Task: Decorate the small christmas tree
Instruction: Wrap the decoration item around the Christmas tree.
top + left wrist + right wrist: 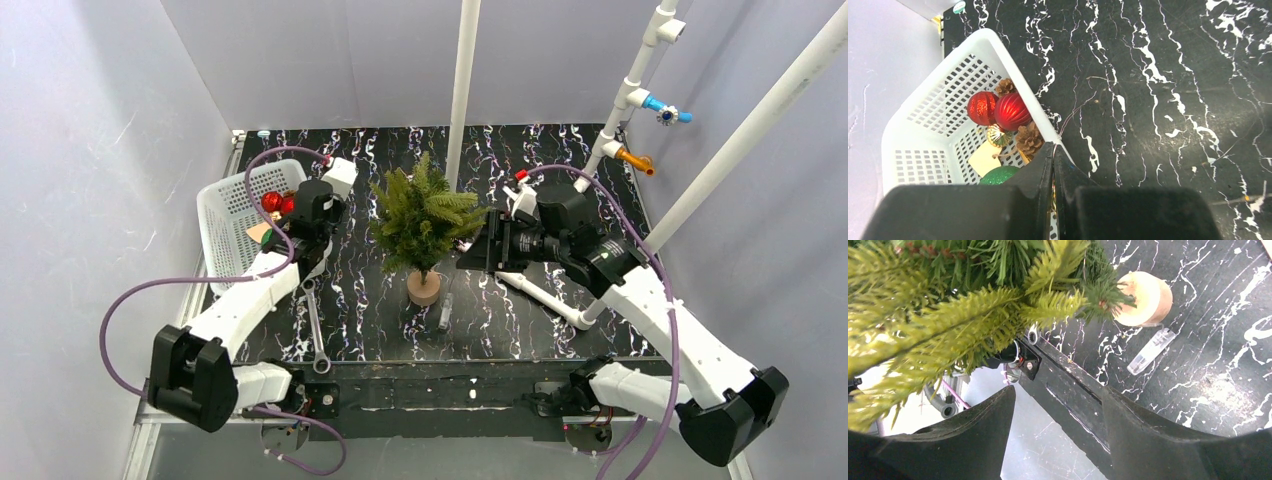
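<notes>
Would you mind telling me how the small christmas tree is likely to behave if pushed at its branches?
It probably tips easily: the small christmas tree carries a wide bushy crown over a narrow round wooden base. Its needle branches look flexible, so they would likely bend before the tree shifts. It seems light, being mostly thin foliage.

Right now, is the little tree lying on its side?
No, the small christmas tree stands upright on its round wooden base.

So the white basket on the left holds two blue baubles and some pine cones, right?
Not quite. The two baubles in the white basket are red, not blue, as the left wrist view shows. The pine cones are there.
</notes>
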Controlling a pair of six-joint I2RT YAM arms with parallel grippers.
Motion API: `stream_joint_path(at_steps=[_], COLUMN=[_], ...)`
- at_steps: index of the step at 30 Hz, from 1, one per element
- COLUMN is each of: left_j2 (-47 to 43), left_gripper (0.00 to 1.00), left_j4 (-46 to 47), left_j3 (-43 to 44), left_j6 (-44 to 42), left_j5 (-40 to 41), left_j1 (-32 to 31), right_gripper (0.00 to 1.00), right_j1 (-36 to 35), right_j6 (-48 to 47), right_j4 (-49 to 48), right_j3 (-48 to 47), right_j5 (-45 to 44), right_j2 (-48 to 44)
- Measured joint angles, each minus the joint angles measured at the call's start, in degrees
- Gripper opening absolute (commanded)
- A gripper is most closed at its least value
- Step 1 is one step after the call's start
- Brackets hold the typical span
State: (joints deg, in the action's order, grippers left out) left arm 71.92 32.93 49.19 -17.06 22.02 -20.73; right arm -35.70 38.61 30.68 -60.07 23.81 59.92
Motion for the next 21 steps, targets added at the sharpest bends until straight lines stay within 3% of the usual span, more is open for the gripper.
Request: stream_joint_path(at_steps=[21], left_j2=[-22.3], left_gripper=[0.00], left_j4=[-23.9], left_j3=[3.9], left_j6=[8.0], left_j5=[-5.0], left_j1=[0.0], right_gripper=[0.74], right_j1=[-0.3], right_j6=[-0.1], right_j4=[13.6], right_j3=[0.8], right_j5=[-10.7], right_j2=[-21.1])
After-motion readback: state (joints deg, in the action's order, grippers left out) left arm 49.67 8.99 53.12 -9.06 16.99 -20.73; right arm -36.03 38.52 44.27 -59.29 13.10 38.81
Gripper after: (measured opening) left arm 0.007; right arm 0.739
